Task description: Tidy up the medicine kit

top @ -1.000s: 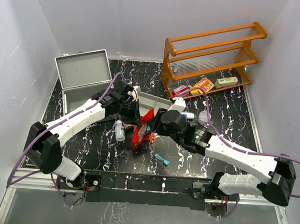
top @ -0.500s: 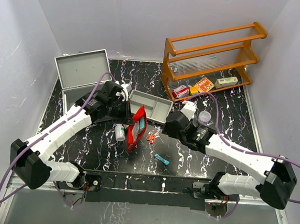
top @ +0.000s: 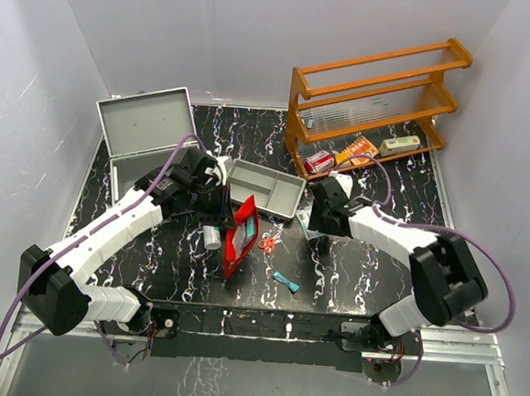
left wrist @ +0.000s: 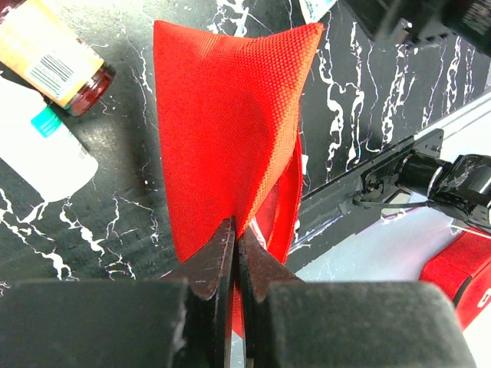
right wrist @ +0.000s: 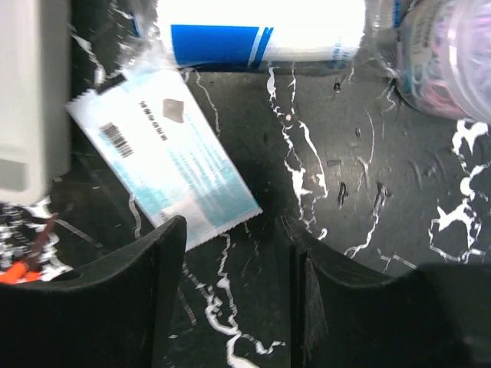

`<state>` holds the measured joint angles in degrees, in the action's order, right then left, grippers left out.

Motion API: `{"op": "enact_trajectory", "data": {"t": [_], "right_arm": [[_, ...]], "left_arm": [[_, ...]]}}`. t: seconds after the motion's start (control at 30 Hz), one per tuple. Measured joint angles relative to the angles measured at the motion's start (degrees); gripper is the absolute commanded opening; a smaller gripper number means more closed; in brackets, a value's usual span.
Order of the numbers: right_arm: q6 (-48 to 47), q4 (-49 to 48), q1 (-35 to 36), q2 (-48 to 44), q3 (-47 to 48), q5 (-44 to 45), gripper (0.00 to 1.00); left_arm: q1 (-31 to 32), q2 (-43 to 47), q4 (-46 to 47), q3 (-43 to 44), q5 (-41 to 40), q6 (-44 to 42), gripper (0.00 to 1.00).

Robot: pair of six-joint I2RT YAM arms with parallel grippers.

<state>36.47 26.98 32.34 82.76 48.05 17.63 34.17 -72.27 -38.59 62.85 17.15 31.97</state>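
My left gripper [top: 225, 202] is shut on the top edge of a red fabric pouch [top: 241, 237], which hangs upright over the table; in the left wrist view the pouch [left wrist: 230, 123] fills the middle and the jaws pinch its fabric. My right gripper [top: 316, 222] is open and empty, low over the table beside the right end of the grey tray [top: 266, 187]. In the right wrist view a blue-white sachet [right wrist: 173, 165] lies just ahead of the left finger [right wrist: 115, 299], with a white blue-labelled tube [right wrist: 261, 31] beyond it.
An open metal case [top: 146, 138] stands back left, and a wooden shelf [top: 373, 106] with boxes back right. A white bottle [top: 211, 237] and an amber bottle [left wrist: 57, 61] lie left of the pouch. Orange scissors [top: 268, 244], a small blue item [top: 285, 280] and a clear round container [right wrist: 449, 69] are nearby.
My right gripper has let go of the pouch and pulled back right toward the tray's end. My left gripper still holds the pouch, which now hangs more upright.
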Motion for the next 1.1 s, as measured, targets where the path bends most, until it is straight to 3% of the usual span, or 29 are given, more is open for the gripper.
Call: {"op": "enact_trajectory", "data": {"t": [0.2, 0.5, 0.8, 1.1], "right_arm": [[-7.6, 0.5, -1.7, 9.5, 3.5, -2.6, 0.4], [-8.8, -0.3, -1.2, 11.0, 4.5, -4.3, 0.21], [-6.4, 4.3, 2.3, 5.8, 0.2, -5.0, 0.22], [-7.0, 12.5, 2.9, 4.3, 3.0, -5.6, 0.35]], "left_arm": [[-0.2, -0.4, 1.6, -0.7, 1.9, 0.0, 0.0], [-0.3, -1.6, 3.4, -2.3, 2.8, 0.0, 0.0], [-0.3, -2.6, 4.9, -2.6, 3.0, 0.0, 0.0], [-0.3, -3.3, 5.3, -2.6, 2.7, 0.0, 0.0]]}}
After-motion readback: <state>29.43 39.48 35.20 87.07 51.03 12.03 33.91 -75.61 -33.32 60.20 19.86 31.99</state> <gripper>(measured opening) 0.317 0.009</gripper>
